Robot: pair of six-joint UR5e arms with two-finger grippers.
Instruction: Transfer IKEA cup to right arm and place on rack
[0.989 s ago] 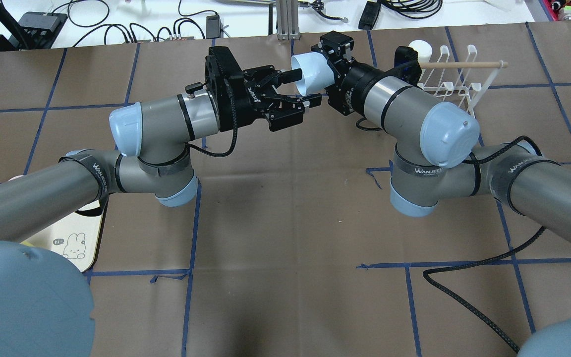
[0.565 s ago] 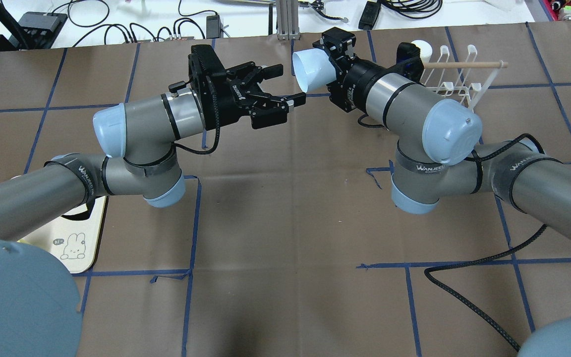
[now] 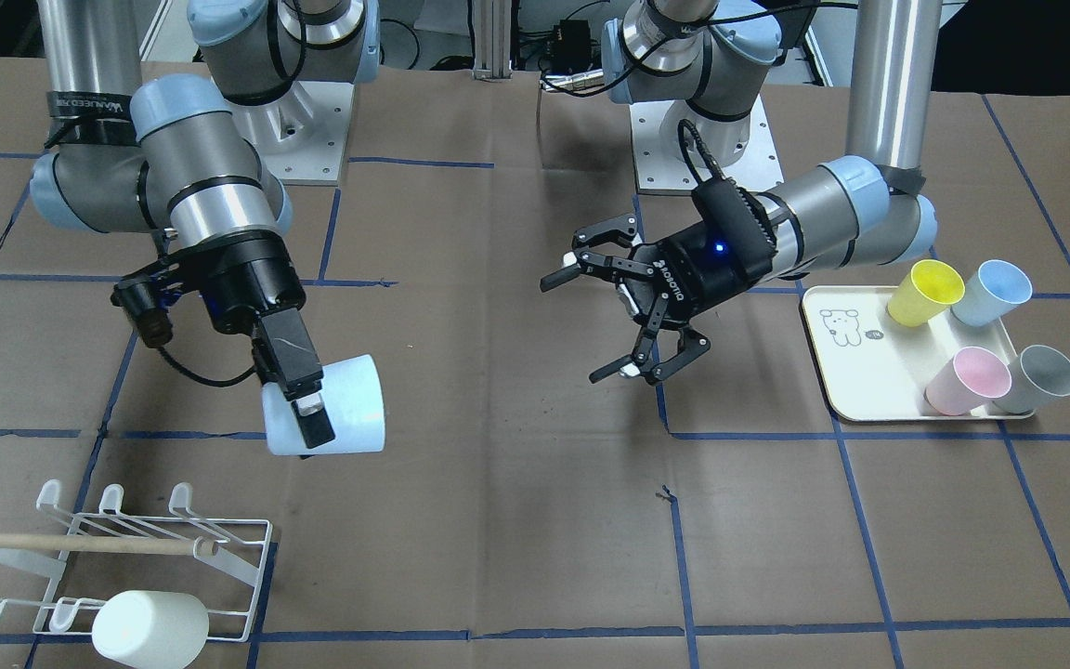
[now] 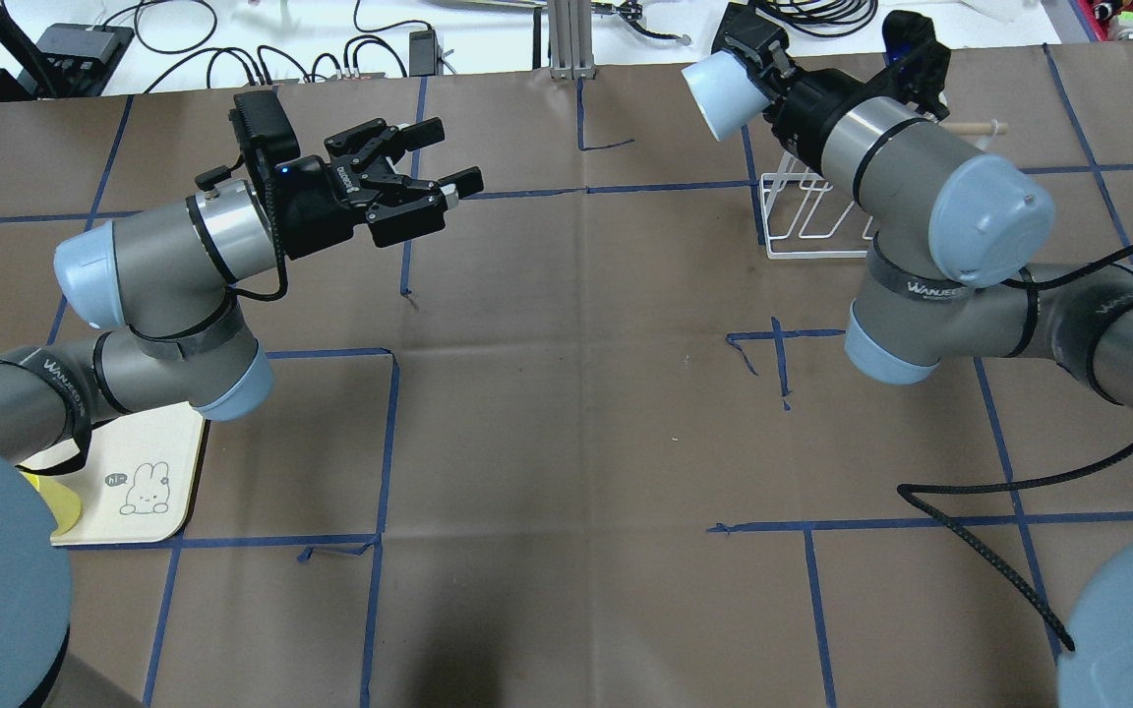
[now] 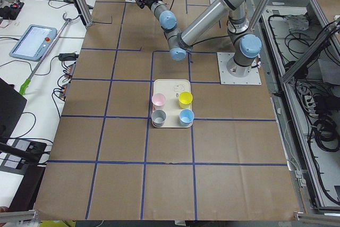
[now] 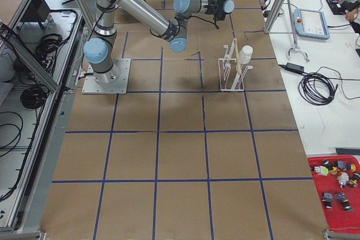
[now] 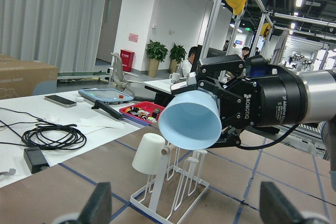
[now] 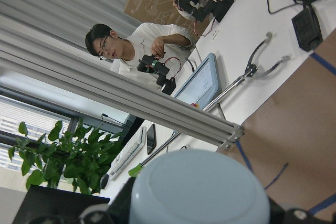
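Note:
My right gripper (image 3: 312, 409) is shut on the light-blue IKEA cup (image 3: 340, 409), which lies sideways in the air. Its mouth (image 7: 190, 121) faces my left arm, and its base (image 8: 199, 187) fills the right wrist view. The overhead view shows the cup (image 4: 716, 87) beyond the rack's (image 4: 803, 211) far left corner. The white wire rack (image 3: 252, 539) with its wooden dowel (image 3: 80, 543) carries one white cup (image 3: 150, 628) on a peg. My left gripper (image 3: 581, 321) hangs open and empty over mid-table, and the overhead view shows it (image 4: 453, 152) far from the cup.
A cream tray (image 3: 855, 372) near my left arm holds a yellow cup (image 3: 923, 291), a blue one (image 3: 990, 291), a pink one (image 3: 967, 379) and a grey one (image 3: 1038, 379). A black cable (image 4: 970, 541) hangs in the air by my right arm. People sit beyond the table's far edge.
The arms have drawn apart. My right gripper carried the cup to the right and farther back, over by the rack. My open left gripper pulled back to the left, away from the cup.

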